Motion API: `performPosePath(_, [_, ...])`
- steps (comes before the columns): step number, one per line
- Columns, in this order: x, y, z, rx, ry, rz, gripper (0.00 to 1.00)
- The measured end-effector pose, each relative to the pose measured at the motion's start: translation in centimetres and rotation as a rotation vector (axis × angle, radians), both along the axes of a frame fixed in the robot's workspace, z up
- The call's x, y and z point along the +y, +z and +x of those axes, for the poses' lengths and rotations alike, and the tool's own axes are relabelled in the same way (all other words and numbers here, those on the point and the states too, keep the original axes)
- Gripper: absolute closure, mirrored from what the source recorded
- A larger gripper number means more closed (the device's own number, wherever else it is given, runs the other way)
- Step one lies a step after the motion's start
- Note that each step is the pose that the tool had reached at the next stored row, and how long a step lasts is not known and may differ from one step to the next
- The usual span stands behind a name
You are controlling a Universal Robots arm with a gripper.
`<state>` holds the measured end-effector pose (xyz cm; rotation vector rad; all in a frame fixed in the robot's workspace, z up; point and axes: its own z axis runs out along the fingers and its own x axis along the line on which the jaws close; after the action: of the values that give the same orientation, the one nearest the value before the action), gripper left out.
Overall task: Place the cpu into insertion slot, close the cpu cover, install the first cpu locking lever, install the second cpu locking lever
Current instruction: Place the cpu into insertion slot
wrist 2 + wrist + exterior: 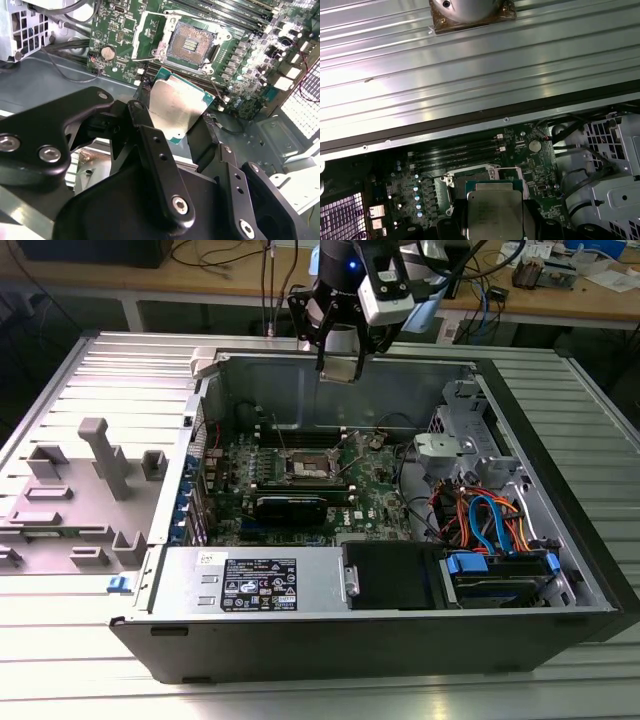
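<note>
Holding: gripper (172, 122) pinches cpu (175, 102) by opposite edges, flat.
Slot: slot (192, 45) sits uncovered and bare on board (122, 35).
Direction: slot lies below cpu, well apart, inward from case (400, 390) wall.

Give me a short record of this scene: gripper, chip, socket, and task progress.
gripper: shut on the cpu, raised above the open computer case
cpu: held by its edges, clear of the motherboard
insertion slot: empty, contacts bare, on the green motherboard
progress: cpu not yet placed
</note>
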<state>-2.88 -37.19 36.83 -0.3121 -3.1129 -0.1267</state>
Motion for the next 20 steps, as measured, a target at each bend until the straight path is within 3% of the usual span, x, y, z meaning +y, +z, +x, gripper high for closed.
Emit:
performPosePath(14, [0.0, -0.01, 0.0, -0.0002, -0.004, 0.0001, 0.46])
performPosePath(20, [0.0, -0.02, 0.0, -0.0001, -0.057, 0.0002, 0.46])
